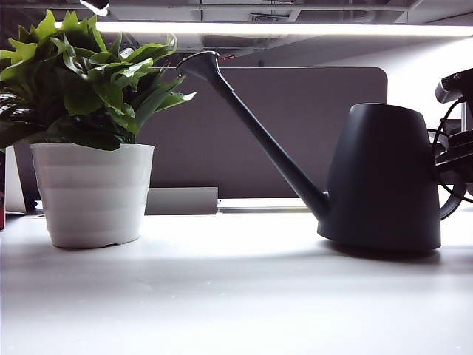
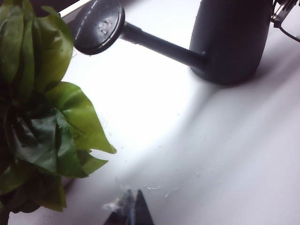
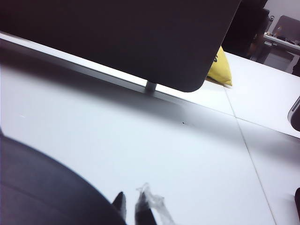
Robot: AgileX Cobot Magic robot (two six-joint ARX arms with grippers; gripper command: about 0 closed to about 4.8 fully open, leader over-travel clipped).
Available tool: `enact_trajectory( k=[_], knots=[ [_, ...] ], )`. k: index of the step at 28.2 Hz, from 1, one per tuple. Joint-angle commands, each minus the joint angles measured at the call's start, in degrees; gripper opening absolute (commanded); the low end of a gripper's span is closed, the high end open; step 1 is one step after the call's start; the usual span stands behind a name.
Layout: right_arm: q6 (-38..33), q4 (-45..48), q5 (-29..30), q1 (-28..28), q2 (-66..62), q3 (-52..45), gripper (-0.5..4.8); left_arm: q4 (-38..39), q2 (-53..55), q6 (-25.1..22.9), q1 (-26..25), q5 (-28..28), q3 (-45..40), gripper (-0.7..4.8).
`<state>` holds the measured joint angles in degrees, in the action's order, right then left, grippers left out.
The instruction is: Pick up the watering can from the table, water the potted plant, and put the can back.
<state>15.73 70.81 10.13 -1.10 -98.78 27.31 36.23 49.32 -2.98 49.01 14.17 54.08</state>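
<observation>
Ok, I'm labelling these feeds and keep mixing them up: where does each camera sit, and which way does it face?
Exterior view: low at table height, facing the potted plant, watering can and grey divider; the right arm shows at the right edge behind the can.
Left wrist view: above the plant's leaves, looking down over the table at the can; left gripper tips together.
Right wrist view: beside the can's body, facing the divider; right gripper shut.
All three share the can and table.
</observation>
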Motion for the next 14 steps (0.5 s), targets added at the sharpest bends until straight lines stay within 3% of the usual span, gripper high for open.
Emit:
enact_trajectory(
  k=[1,3,5,7,14],
  knots=[
    [-3.3,6.4,0.5,0.0,0.9,0.8,-0.04,-0.3,-0.1,-0.1,0.0,0.2,-0.1,-0.06],
    [-3.3,6.3,0.5,0.0,0.9,0.8,0.59,-0.3,-0.1,0.0,0.0,0.2,-0.1,-0.06],
    [-3.3,6.1,0.5,0.0,0.9,0.8,1.97,-0.2,-0.1,0.0,0.0,0.2,-0.1,-0.06],
    [-3.9,6.0,0.5,0.0,0.9,0.8,2.78,-0.2,-0.1,0.0,0.0,0.2,-0.1,-0.06],
    [-3.9,5.0,0.5,0.1,3.1,-0.8,2.84,0.2,-0.2,-0.1,0.0,0.3,-0.1,-0.06]
  ],
)
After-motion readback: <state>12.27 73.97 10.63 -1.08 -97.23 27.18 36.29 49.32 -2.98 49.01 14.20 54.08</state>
